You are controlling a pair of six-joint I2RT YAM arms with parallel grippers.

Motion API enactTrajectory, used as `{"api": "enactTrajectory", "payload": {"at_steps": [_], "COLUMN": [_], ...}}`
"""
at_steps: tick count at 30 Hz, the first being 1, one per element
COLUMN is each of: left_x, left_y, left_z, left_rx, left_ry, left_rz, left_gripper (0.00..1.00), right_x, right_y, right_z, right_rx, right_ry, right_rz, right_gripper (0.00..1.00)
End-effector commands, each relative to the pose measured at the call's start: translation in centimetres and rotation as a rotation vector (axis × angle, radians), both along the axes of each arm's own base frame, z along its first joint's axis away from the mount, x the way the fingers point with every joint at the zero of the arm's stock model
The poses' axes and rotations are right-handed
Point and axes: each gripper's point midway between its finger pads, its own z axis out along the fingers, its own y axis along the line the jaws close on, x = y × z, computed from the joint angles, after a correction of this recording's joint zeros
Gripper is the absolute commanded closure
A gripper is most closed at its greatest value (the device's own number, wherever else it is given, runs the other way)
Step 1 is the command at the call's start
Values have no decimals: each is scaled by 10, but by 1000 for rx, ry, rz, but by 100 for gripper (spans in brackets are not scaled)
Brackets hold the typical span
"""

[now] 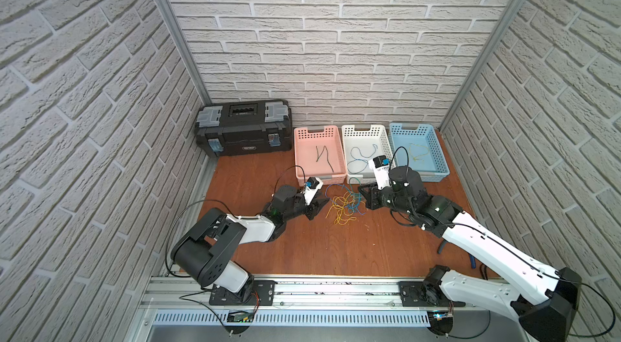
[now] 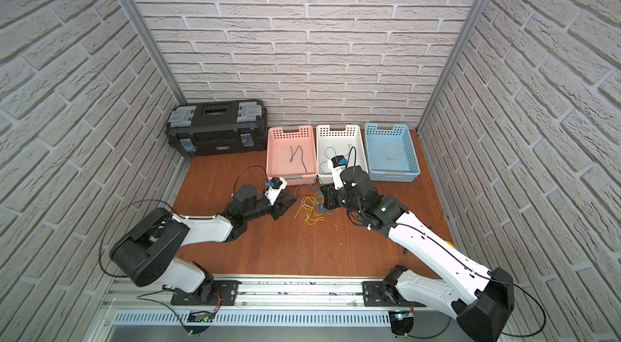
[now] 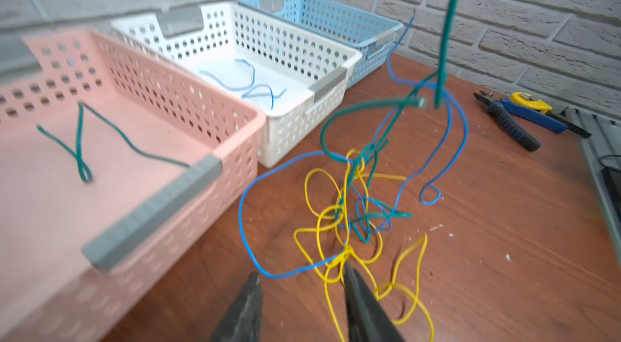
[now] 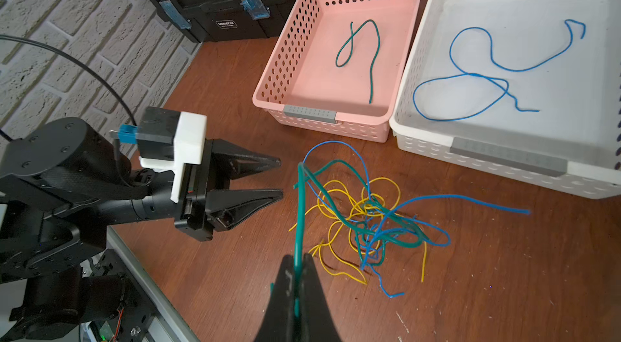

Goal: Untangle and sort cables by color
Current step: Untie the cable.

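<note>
Pinching a thin, springy green cable (image 4: 300, 209), the right claw (image 4: 295, 276) is clamped shut while the left claw (image 4: 281, 176) gapes empty beside the light, snag-prone tangle (image 4: 369, 219) on the worktop (image 4: 470, 273), likely best gripped at loose ends.

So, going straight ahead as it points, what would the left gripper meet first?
Probably the tangle of thin yellow, blue and green cables on the wooden table, nearest blue and yellow loops first; depth unclear.
</note>
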Motion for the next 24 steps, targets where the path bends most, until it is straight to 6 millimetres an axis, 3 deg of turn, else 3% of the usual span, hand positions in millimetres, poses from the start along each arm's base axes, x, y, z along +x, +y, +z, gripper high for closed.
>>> {"api": "enactTrajectory", "payload": {"at_steps": [1, 7, 12, 17, 24], "left_x": [-4, -28, -36, -36, -20], "left_y": [-15, -36, -55, -74, -91], "left_z": [31, 41, 38, 39, 27], "left_rx": [-42, -157, -222, -235, -199], "left_ry": [-82, -113, -106, -110, -99], "left_rz": [9, 6, -18, -38, -22], "left_gripper": [54, 63, 54, 46, 45], "right_x": [-1, 11, 16, 19, 20], "right_y": [3, 9, 15, 19, 22], "right_z": [14, 14, 13, 11, 10], "right_rx": [73, 161, 160, 162, 162], "right_ry": [-27, -20, -19, -17, -20], "right_rz": [1, -71, -76, -79, -81], "right_gripper": [97, 97, 97, 97, 97]}}
